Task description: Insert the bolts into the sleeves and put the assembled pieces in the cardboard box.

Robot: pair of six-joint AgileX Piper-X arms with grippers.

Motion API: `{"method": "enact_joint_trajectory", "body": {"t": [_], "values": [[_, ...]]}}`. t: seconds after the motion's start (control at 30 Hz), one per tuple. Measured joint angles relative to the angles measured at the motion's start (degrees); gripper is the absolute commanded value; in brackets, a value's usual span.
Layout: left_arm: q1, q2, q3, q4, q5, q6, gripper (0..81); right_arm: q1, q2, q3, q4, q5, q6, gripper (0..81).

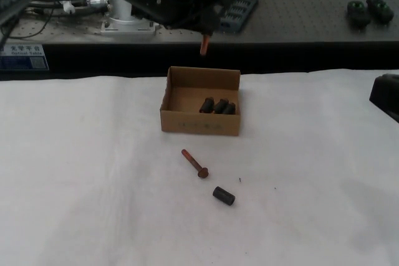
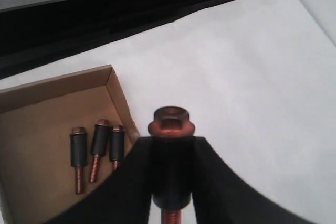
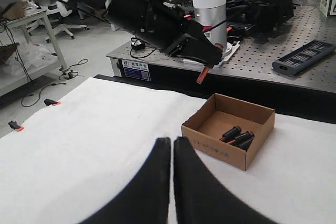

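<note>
Copper shows at both ends of the held piece (image 2: 170, 121). I see a flanged bolt head above the fingers and a stub of threaded shank below, cut off by the frame edge. My left gripper (image 2: 172, 145) is pinching its black sleeve.

In the high view that piece is only a small reddish stub (image 1: 204, 44) under the dark arm, at the far side beyond the cardboard box (image 1: 199, 124). I can't make out the fingers there.

Three assembled pieces (image 1: 218, 105) lie side by side in the box's right half. From above they read as dark lumps; the left wrist view shows their copper heads and shanks (image 2: 97, 148).

A loose bolt (image 1: 194, 163) and a loose sleeve (image 1: 223, 195) lie on the white-covered tabletop (image 1: 75, 185), on the near side of the box, close together but not touching.

My right gripper (image 3: 172, 148) has its fingers pressed together on nothing. Its camera catches the box (image 3: 210, 145) and the left arm side-on.

A dark shape (image 1: 386, 95) is cut off at the right edge; I can't tell what it is.
</note>
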Motion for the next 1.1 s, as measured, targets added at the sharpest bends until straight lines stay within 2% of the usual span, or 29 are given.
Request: {"method": "enact_joint_trajectory", "body": {"t": [0.3,1.1], "values": [[0.00,7.54,-5.82,-3.10,-1.71,1.59,0.6,0.00,0.00,0.00,0.00,0.00,0.00,2.5],[0.12,16.34,-6.11,-13.50,-10.01,6.06,0.6,0.00,0.00,0.00,0.18,0.00,2.23,2.5]]}}
